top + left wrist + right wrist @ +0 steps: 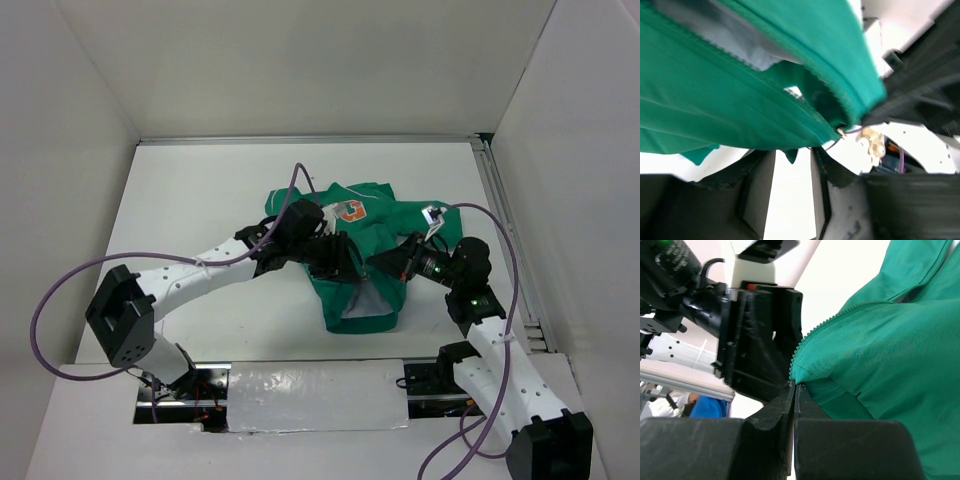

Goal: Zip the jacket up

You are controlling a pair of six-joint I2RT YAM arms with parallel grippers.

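Jacket (385,225) is lying crumpled on the white table (200,200) at the centre of the overhead frame. Right gripper (794,390) is pinching the jacket's hem corner, just below the zipper teeth (830,317). Left gripper (789,175) is standing spread beneath the fabric.

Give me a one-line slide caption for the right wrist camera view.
Right tool shut on a bottom corner of the green jacket, zipper teeth lining its open edge.

Lab test cell: white panels (100,70) enclosing table (200,190).
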